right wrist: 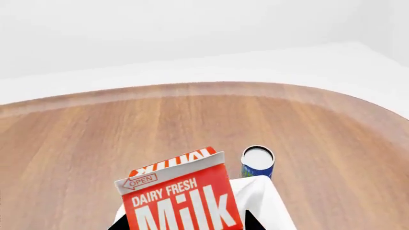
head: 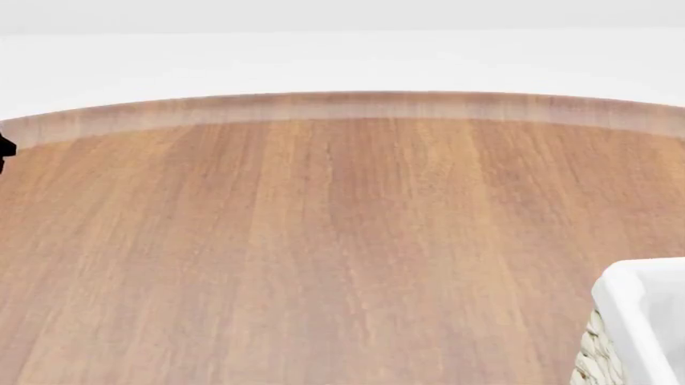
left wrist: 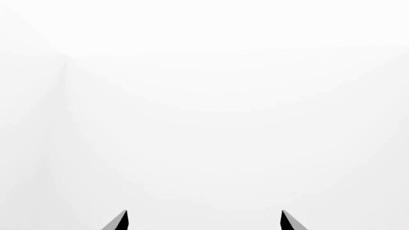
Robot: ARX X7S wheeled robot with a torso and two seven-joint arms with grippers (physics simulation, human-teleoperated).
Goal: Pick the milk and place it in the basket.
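One container, the milk [right wrist: 182, 196], filled the near field of the right wrist view: a red gable-top carton printed "DAIRY FRESH Milk", with an "OPEN" arrow on its top fold. It stood upright directly between the dark fingertips of the right gripper [right wrist: 185, 225], which showed at either side of its lower face. Whether the jaws pressed on the carton or merely flanked it could not be told.

Just beyond the carton, on the side away from the gripper, a white fabric corner of the basket [right wrist: 262, 191] was visible. A small blue-and-white can [right wrist: 257, 162] with a pale top stood just past that fabric. In the head view, only one corner of the basket [head: 642, 321] appeared at the lower right, showing liner over woven wicker; its contents were out of frame.

The wooden table [head: 321, 241] was brown with lengthwise grain and a curved far edge. Beyond it lay a white floor and white walls.

The left gripper [left wrist: 204, 221] faced a blank white wall corner, its two dark fingertips spread well apart with nothing between them.
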